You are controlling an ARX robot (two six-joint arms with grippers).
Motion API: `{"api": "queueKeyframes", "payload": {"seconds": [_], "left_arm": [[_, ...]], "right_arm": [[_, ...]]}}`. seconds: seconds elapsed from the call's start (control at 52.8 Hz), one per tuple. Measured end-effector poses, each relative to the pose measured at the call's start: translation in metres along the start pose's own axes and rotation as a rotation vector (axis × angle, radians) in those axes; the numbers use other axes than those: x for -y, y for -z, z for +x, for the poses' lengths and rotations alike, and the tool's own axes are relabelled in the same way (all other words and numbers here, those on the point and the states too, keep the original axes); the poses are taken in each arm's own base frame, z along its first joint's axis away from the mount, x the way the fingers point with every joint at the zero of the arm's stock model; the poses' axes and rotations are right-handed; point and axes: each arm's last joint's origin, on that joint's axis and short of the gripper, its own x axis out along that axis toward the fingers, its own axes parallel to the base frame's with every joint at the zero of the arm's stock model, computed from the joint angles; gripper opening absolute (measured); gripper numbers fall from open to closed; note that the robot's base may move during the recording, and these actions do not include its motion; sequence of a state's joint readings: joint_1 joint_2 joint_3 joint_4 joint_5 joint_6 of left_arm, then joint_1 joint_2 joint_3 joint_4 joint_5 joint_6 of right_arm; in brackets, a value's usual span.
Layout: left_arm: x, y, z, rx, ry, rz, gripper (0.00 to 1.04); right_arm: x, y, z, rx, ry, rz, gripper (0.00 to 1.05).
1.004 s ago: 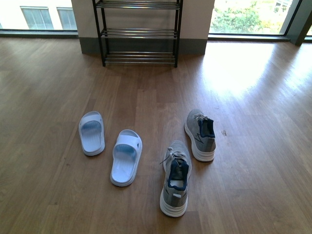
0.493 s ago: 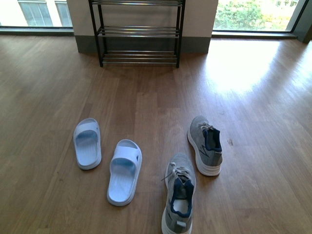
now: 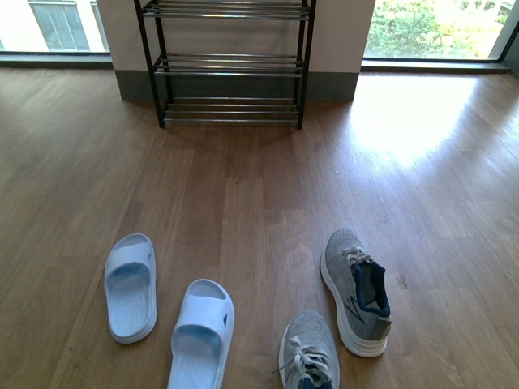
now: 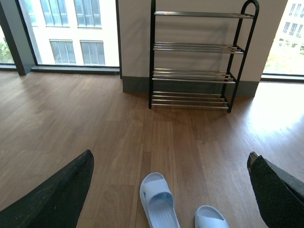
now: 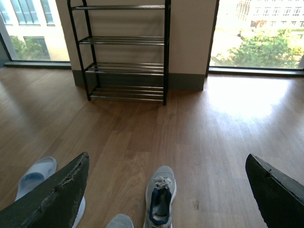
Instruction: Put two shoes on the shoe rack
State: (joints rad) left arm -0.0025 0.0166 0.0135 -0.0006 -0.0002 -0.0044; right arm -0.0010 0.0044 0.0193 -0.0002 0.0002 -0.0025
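On the wood floor lie two pale blue-white slides, the left one [image 3: 130, 285] and the right one [image 3: 200, 334]. Right of them are two grey sneakers: one [image 3: 356, 291] fully seen, the other [image 3: 309, 358] cut off by the frame's bottom edge. The black shoe rack [image 3: 229, 63] with chrome bars stands against the far wall. The left wrist view has my left gripper [image 4: 170, 156] open above a slide [image 4: 158, 204], high off the floor. My right gripper [image 5: 167, 156] is open above a sneaker [image 5: 160, 196]. Neither arm appears in the front view.
A pale wall pillar [image 3: 340, 36] with a grey skirting stands behind the rack, with floor-length windows [image 3: 438, 28] on both sides. Sunlight glares on the floor [image 3: 405, 113] at the right. Bare wood floor separates the shoes from the rack.
The front view has shifted: the shoes have slid down toward the picture's bottom edge and the rack looks larger and nearer. One sneaker is now partly cut off.
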Motion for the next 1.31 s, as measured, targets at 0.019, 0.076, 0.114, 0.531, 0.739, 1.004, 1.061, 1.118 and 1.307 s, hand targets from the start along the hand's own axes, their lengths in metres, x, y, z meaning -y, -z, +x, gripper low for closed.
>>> {"api": "queueKeyframes", "payload": {"seconds": [0.019, 0.076, 0.114, 0.531, 0.739, 1.004, 1.061, 1.118, 1.307], "left_arm": [[0.000, 0.000, 0.000, 0.000, 0.000, 0.000, 0.95], [0.000, 0.000, 0.000, 0.000, 0.000, 0.000, 0.95], [0.000, 0.000, 0.000, 0.000, 0.000, 0.000, 0.95], [0.000, 0.000, 0.000, 0.000, 0.000, 0.000, 0.95], [0.000, 0.000, 0.000, 0.000, 0.000, 0.000, 0.95], [0.000, 0.000, 0.000, 0.000, 0.000, 0.000, 0.95], [0.000, 0.000, 0.000, 0.000, 0.000, 0.000, 0.95], [0.000, 0.000, 0.000, 0.000, 0.000, 0.000, 0.95], [0.000, 0.000, 0.000, 0.000, 0.000, 0.000, 0.95]], "right_arm": [[0.000, 0.000, 0.000, 0.000, 0.000, 0.000, 0.96], [0.000, 0.000, 0.000, 0.000, 0.000, 0.000, 0.96], [0.000, 0.000, 0.000, 0.000, 0.000, 0.000, 0.96], [0.004, 0.009, 0.033, -0.301, -0.168, 0.029, 0.96], [0.006, 0.049, 0.102, -0.534, -0.142, -0.035, 0.96], [0.010, 0.137, 0.142, -0.867, -0.110, -0.046, 0.96], [0.011, 0.149, 0.143, -0.902, -0.102, -0.050, 0.96], [0.011, 0.163, 0.144, -0.942, -0.098, -0.054, 0.96], [0.009, 0.215, 0.142, -1.130, -0.122, -0.037, 0.96]]}}
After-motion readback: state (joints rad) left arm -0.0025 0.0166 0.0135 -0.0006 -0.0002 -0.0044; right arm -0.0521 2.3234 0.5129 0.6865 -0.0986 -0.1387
